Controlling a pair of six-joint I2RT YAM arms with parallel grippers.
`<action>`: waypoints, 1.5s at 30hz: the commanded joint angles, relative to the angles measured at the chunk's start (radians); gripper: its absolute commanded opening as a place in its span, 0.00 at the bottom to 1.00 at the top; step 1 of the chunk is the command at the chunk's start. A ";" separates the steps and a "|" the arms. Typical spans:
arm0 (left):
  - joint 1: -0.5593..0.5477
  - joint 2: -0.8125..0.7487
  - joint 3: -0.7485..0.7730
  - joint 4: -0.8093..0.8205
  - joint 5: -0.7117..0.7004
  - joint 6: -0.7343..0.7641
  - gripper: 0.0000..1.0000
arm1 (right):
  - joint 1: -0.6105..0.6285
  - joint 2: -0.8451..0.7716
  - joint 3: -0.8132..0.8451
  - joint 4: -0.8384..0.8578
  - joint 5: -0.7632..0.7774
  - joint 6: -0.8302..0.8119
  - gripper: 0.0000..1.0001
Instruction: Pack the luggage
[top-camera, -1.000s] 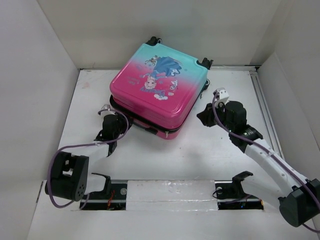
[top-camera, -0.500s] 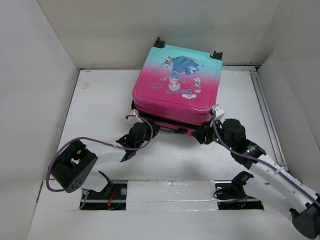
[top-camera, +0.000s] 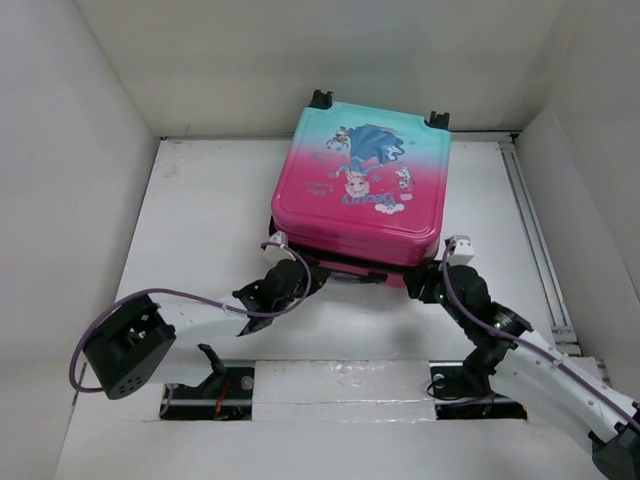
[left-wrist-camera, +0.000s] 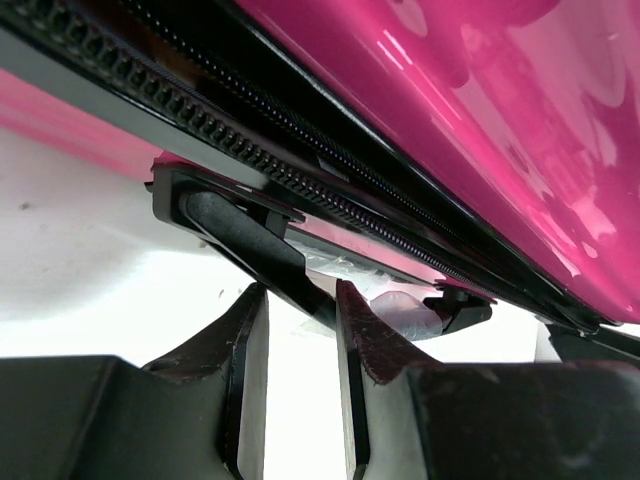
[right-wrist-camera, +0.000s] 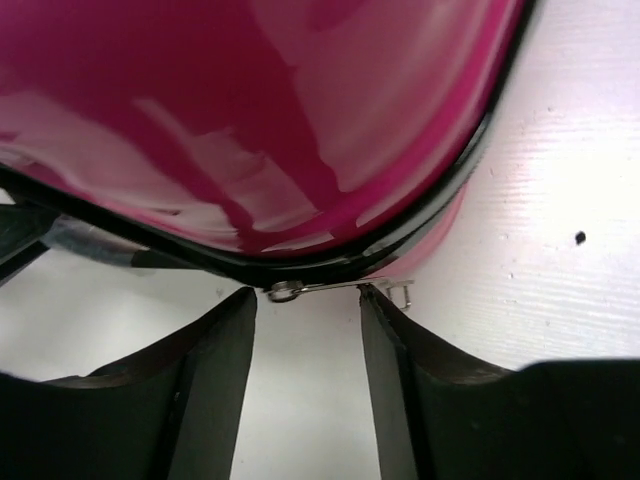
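You see the luggage (top-camera: 365, 185) closed, lying flat on the white surface (top-camera: 200, 230), wheels at the far edge. The left fingers (left-wrist-camera: 245, 350) stand apart with its black handle (left-wrist-camera: 250, 235) between them; the right fingers (right-wrist-camera: 215, 360) stand apart, a metal zipper pull (right-wrist-camera: 335, 288) between their tips

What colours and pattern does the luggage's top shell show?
The luggage fades teal to pink, with a cartoon print; clearest in the top external view.

Light was bright, even and overhead, and soft shadows pooled beneath the luggage (top-camera: 362, 185) at mid-frame. Its glossy shell threw white glare in both wrist views, whose dark bottom edges were soft.
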 joint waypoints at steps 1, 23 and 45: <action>-0.030 -0.093 -0.008 0.020 0.069 0.073 0.00 | 0.006 0.015 0.015 -0.012 0.100 0.051 0.54; -0.010 -0.134 -0.054 -0.018 0.014 0.084 0.00 | 0.037 0.027 0.056 -0.070 -0.060 0.040 0.66; 0.008 -0.165 -0.072 -0.040 0.014 0.095 0.00 | 0.066 0.119 0.064 0.045 0.023 -0.008 0.64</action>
